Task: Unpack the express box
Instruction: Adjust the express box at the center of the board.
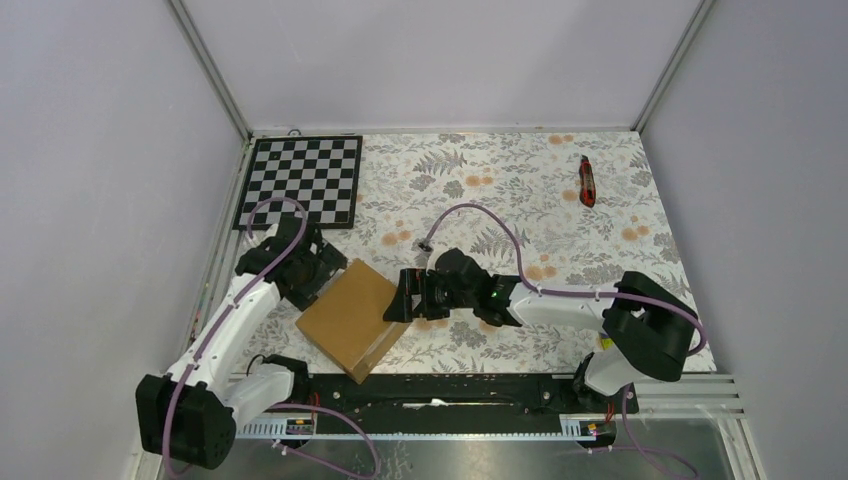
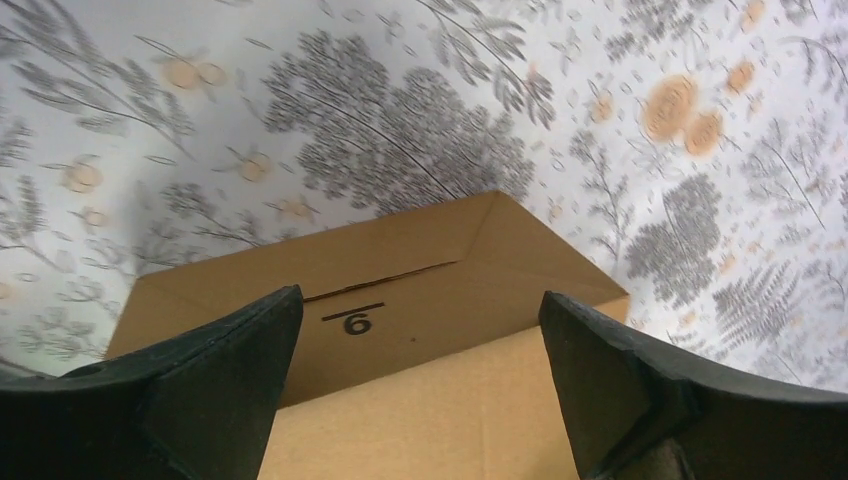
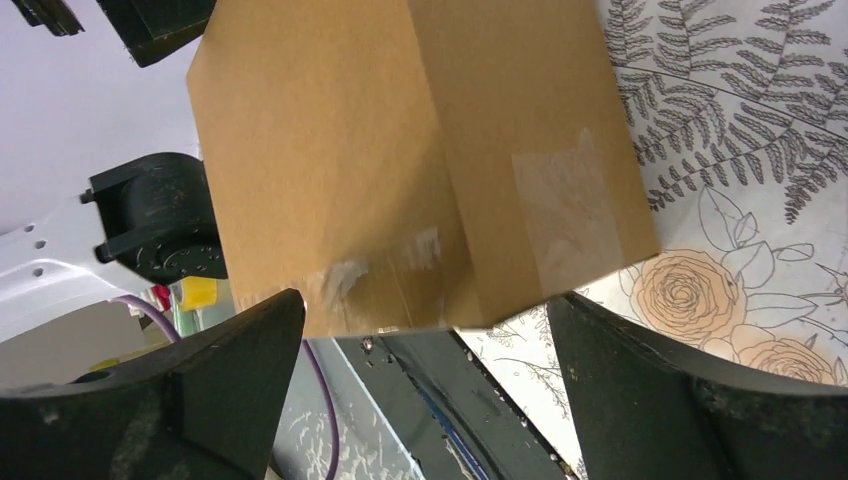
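Observation:
The express box (image 1: 350, 318) is a plain brown carton lying near the table's front edge, turned diagonally. My left gripper (image 1: 322, 268) is open at its far left corner, just above the top face. The left wrist view shows the box (image 2: 430, 400) between the open fingers, with a printed "6" on an end flap. My right gripper (image 1: 400, 300) is open at the box's right side. The right wrist view shows the box (image 3: 400, 160) ahead of the open fingers, with clear tape on its side and edge.
A small red-handled cutter (image 1: 587, 182) lies at the far right of the floral tablecloth. A checkerboard (image 1: 300, 182) lies at the far left. The black base rail (image 1: 450, 390) runs along the near edge, just under the box's front corner.

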Action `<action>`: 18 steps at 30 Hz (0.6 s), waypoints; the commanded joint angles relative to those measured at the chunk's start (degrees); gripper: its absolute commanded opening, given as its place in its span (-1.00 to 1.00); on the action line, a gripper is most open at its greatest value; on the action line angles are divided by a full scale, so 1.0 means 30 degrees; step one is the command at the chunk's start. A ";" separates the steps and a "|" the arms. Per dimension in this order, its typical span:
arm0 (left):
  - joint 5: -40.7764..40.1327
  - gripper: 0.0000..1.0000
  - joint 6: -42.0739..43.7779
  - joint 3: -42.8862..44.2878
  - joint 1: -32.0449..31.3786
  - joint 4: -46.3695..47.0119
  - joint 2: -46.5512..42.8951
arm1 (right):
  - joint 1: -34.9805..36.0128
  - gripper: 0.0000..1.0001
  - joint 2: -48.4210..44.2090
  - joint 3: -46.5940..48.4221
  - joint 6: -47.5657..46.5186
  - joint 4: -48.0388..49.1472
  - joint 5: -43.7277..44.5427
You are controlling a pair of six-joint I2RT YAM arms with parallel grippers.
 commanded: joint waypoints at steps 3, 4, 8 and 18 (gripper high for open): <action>0.1338 0.98 -0.3216 0.0062 -0.2681 0.2778 0.1001 | -0.0676 0.97 -0.0274 0.0678 -0.0339 -0.0392 0.1792; 0.1386 0.98 -0.3590 0.0108 -0.3268 0.3186 0.1260 | -0.1177 0.97 -0.0393 0.0612 -0.0356 -0.0539 0.1799; 0.1448 0.98 -0.4934 0.0656 -0.5499 0.5062 0.2732 | -0.3407 0.97 -0.0692 0.0592 -0.0669 -0.1075 0.1349; 0.2028 0.98 -0.1799 0.4268 -0.7342 0.7406 0.7241 | -0.7113 0.97 -0.1129 0.3049 -0.3485 -0.4537 0.2146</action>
